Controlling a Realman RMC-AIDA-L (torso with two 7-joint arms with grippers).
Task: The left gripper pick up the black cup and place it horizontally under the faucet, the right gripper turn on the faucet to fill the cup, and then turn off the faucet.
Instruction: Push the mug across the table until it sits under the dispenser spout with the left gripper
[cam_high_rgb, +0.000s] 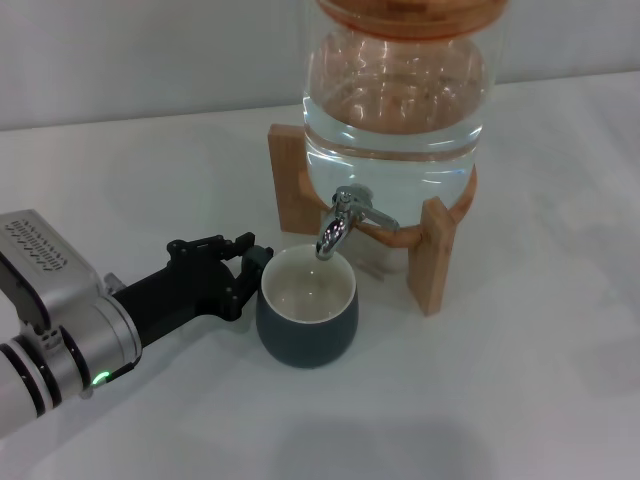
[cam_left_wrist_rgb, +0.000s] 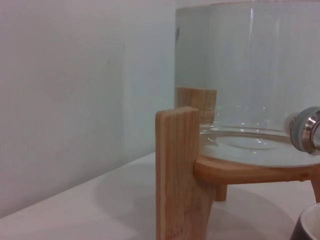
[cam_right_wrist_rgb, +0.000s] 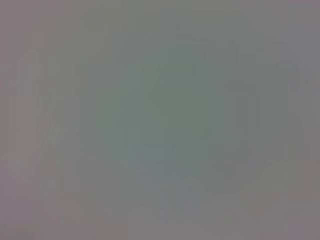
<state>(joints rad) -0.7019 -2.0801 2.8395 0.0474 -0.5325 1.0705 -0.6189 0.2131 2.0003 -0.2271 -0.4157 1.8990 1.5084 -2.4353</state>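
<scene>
Standing on its wooden stand (cam_high_rgb: 438, 262), the glass jar (cam_high_rgb: 395, 110) holds water; left gripper (cam_high_rgb: 252, 268) sits at the handle side of the black cup (cam_high_rgb: 306, 308), jaws apparently closed on the handle. Cup rests upright on the table (cam_high_rgb: 520, 390), directly under the faucet (cam_high_rgb: 345, 222), looks empty. Placement still under way; filling remains. Right gripper not visible.

bare lab bench, white table (cam_high_rgb: 520, 380), plain wall (cam_high_rgb: 150, 60)

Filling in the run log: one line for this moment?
left hand: at black cup handle | cup: upright under faucet | water: none | right hand: unseen
</scene>
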